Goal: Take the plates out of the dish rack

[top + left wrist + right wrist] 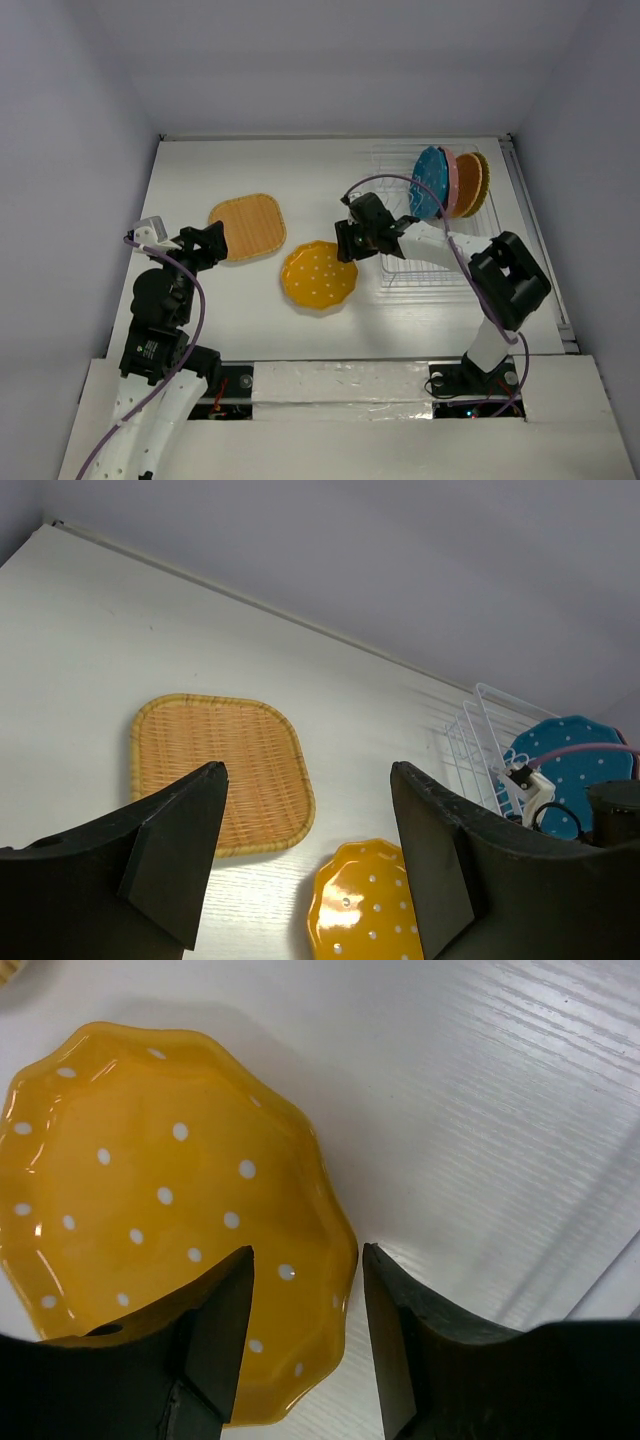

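My right hand (pixel 308 1260) released above rim of round yellow white-dotted scalloped plate (pixel 150 1190); left hand (pixel 308 775) also released.

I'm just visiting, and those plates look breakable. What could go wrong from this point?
The open right gripper hovers close over the rim of the yellow dotted plate, so swinging away could catch and drag it. In the dish rack, the teal plate stands tight against the pink plate; grabbing one might knock the other.
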Available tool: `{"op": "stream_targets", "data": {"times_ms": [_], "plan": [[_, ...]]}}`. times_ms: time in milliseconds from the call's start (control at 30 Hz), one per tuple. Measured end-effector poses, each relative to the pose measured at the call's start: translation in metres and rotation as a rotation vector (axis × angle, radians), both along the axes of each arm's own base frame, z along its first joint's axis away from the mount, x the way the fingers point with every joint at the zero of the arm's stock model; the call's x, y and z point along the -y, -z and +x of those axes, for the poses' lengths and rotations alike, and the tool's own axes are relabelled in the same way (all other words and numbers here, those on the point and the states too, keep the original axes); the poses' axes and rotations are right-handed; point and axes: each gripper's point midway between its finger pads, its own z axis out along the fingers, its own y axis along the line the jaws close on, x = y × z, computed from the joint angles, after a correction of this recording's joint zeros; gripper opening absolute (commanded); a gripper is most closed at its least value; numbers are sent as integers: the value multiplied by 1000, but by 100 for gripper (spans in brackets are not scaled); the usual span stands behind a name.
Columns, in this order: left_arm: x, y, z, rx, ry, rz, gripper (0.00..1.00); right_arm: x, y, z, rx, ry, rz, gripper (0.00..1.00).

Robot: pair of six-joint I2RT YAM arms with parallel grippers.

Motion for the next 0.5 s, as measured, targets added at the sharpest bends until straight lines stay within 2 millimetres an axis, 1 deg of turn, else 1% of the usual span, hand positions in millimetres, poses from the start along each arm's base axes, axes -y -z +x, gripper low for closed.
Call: {"op": "stream_targets", "data": {"times_ms": [167,200,233,300,367,400,433,467,500], "plan": [[0,0,0,0,0,0,63,0,10,-1,-11,2,-23,60],[0,0,0,0,0,0,63,0,11,-1,-13,1,-26,62],[0,0,0,0,0,0,63,-1,12,-2,-13,0,-29,67],[0,0,0,0,0,0,63,-3,10,-2,-4,-1,-32,69],[0,0,0,0,0,0,63,-6,2,-1,18,2,-30,68],[0,0,0,0,0,0,63,-7,-6,1,39,6,-25,64],[0,0,0,0,0,0,63,-8,-18,3,66,12,-17,38],[0,0,0,0,0,0,63,-8,-32,6,97,17,-7,21],[0,0,0,0,0,0,62,-5,-51,10,141,38,0,6]]}}
